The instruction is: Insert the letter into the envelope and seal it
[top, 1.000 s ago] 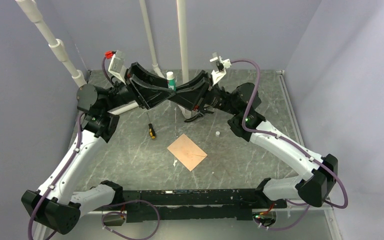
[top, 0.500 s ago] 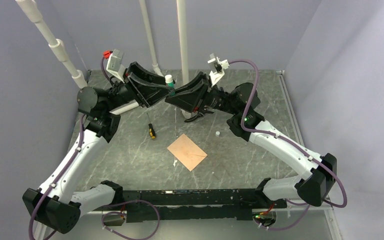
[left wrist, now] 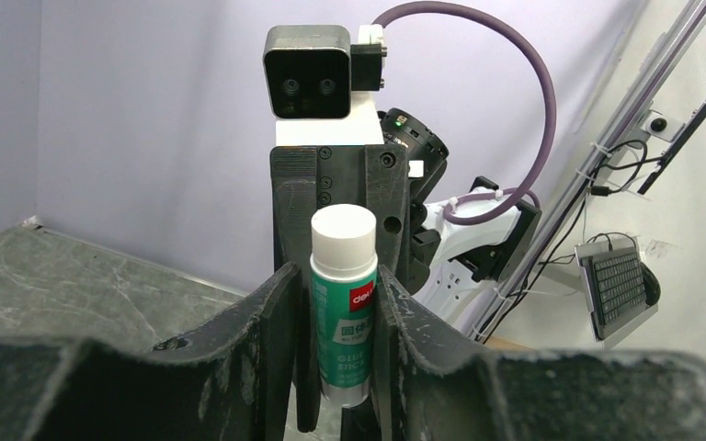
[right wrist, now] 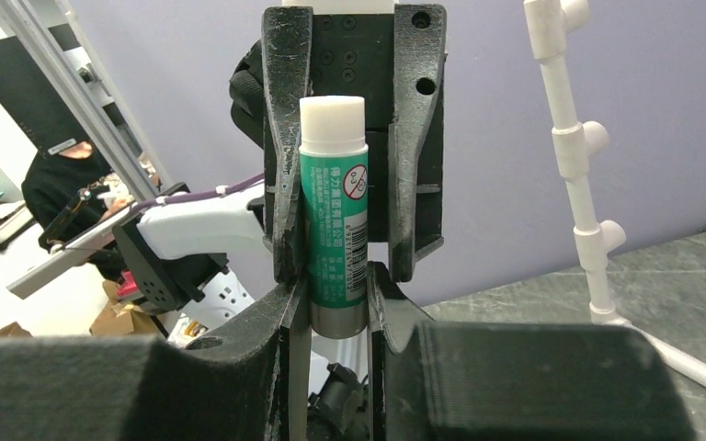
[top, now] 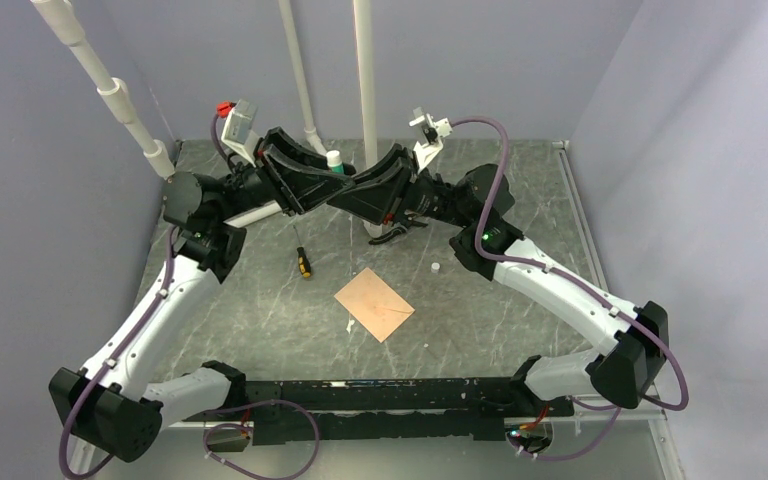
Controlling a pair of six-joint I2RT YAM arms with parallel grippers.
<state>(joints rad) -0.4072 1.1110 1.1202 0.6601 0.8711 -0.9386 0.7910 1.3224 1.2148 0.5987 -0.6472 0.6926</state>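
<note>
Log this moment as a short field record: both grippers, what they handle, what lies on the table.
right gripper: shut on the lower body of the glue stick, held upright above the far table
left gripper: jaws around the stick's upper part, a gap on one side, not clamped
peach paper: flat mid-table, untouched; envelope or letter, cannot tell
screwdriver: lying left of the paper, apart from it

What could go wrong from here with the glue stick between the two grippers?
The right gripper clamps only the base of the glue stick, so it may tilt or slip out.
The left gripper shows a gap on one side of the stick; closing unevenly could shove it sideways.
The grippers sit nearly touching, so they may collide.
</note>
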